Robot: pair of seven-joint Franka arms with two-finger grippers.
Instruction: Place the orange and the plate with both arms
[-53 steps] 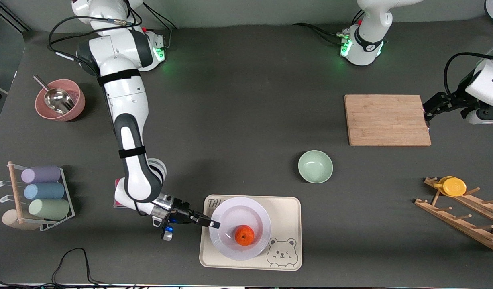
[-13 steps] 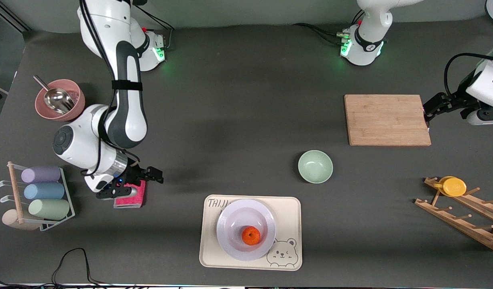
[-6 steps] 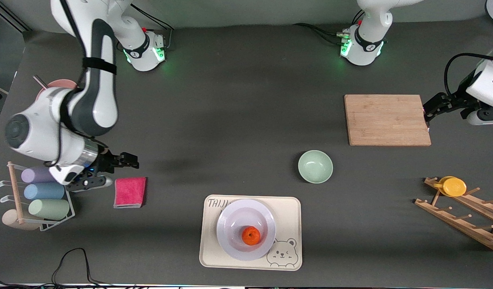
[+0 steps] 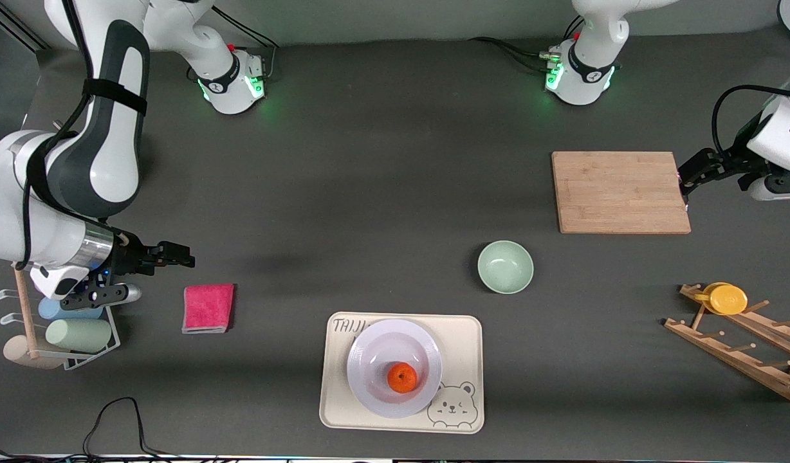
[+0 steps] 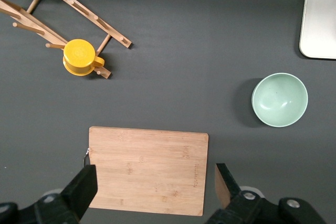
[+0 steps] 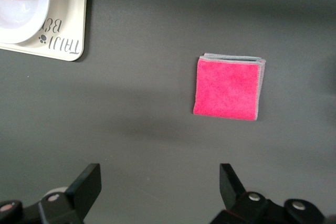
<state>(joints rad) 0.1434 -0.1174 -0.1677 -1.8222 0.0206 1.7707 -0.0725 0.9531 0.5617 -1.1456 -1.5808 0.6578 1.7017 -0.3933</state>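
Orange (image 4: 402,377) sits in lavender plate (image 4: 371,357) on cream bear tray (image 4: 462,341), lettering "TAIJI" partly hidden. Pink cloth (image 4: 208,308) nearby. Right gripper (image 4: 181,260) wide, empty, above table. Left gripper (image 4: 684,183) wide, empty, at cutting board (image 4: 620,191) edge.

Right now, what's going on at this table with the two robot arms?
Nothing is being held at the moment. The orange sits in the plate, and the plate rests on the cream bear-printed tray. The right pincer hangs open over bare table near the pink cloth, toward the right arm's end. The left arm waits, its pincer open at the edge of the wooden cutting board. A mint-green bowl stands between board and tray.
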